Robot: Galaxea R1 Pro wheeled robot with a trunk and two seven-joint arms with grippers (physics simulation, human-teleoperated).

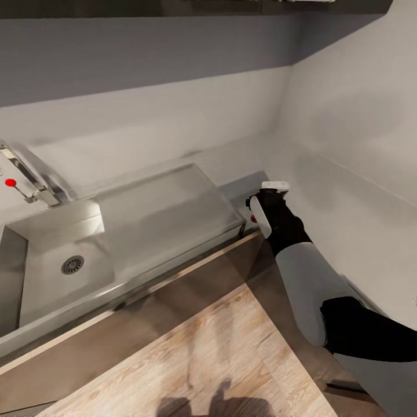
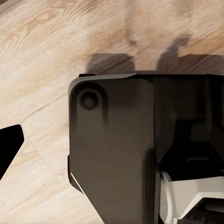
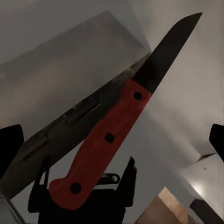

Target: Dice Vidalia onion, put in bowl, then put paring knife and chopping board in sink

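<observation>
Sink (image 1: pixel 55 255) is lying at left, its basin bare. Right gripper (image 1: pixel 262 209) is being held beside the drainboard, fingers wide open, not holding the paring knife (image 3: pixel 109 135) by its red handle; rigid, light, sharp-bladed.

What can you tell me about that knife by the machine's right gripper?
The paring knife is small and slim, with a dark pointed blade and a red handle set with three dark rivets. In the right wrist view it lies slanted across the picture, its butt free of the open right gripper, the blade pointing away from it. The gripper is raised beside the sink's drainboard. The knife rests on the countertop.
</observation>
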